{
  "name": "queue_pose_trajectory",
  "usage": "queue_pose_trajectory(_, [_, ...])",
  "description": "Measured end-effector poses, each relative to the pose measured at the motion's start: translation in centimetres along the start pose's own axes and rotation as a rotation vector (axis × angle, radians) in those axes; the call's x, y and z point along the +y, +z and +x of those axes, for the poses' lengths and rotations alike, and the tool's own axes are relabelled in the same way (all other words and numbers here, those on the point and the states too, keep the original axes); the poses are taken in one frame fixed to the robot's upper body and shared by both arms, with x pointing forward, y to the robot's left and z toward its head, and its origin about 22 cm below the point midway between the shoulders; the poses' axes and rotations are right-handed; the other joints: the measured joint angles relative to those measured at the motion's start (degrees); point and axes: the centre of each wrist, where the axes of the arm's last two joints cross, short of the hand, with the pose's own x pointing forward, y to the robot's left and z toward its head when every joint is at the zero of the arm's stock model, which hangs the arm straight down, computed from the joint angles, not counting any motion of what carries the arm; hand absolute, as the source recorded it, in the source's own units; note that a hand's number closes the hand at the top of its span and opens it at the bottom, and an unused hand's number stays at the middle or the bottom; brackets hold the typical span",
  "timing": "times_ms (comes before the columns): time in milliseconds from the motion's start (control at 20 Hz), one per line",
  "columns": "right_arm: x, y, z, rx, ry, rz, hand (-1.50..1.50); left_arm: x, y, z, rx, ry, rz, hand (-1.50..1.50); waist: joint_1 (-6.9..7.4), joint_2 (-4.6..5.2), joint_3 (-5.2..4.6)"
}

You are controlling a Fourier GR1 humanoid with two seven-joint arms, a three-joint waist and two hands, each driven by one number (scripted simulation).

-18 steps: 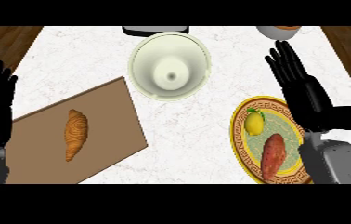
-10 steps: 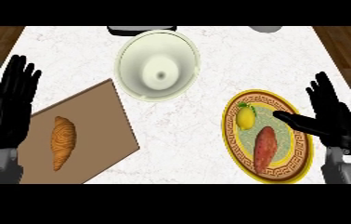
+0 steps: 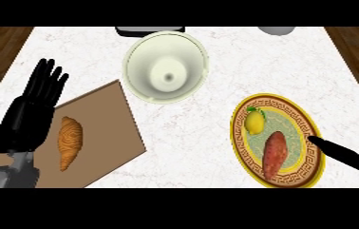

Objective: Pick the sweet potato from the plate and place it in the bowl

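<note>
Moved: right hand (image 3: 336, 152) drops to plate's (image 3: 308, 123) 4 o'clock rim, fingers unclear.
Sweet potato (image 3: 275, 153): ungrasped.
Left hand (image 3: 33, 107): moved right, over the brown board's left part, fingers straight.

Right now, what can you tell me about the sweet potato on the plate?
The sweet potato is long and reddish-brown, fat in the middle and narrower toward its ends. It lies flat on the yellow patterned plate, pointing from the plate's middle toward its near rim. A lemon sits just beyond its far end. A black finger of the right hand reaches over the plate's right rim beside it, not touching it.
</note>
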Motion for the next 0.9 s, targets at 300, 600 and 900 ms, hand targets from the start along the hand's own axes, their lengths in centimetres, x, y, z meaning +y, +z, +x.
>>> queue_pose_trajectory(300, [-2.4, -1.5, 3.3, 0.145, 0.287, 0.188, -1.5, -0.8, -0.2, -0.2, -0.001, 0.02, -0.045, 0.0, 1.68, 0.1, -0.03])
queue_pose_trajectory(600, [-2.1, -1.4, 5.8, 0.352, 0.533, 0.575, -1.5, -1.1, -0.5, -0.2, -0.002, 0.028, -0.072, 0.0, 2.85, 0.3, 0.01])
queue_pose_trajectory(900, [-1.4, -2.4, 11.7, 0.385, 0.546, 0.752, -1.5, -0.8, -0.9, -0.4, 0.004, 0.031, -0.067, 0.0, 2.62, 0.13, 0.14])
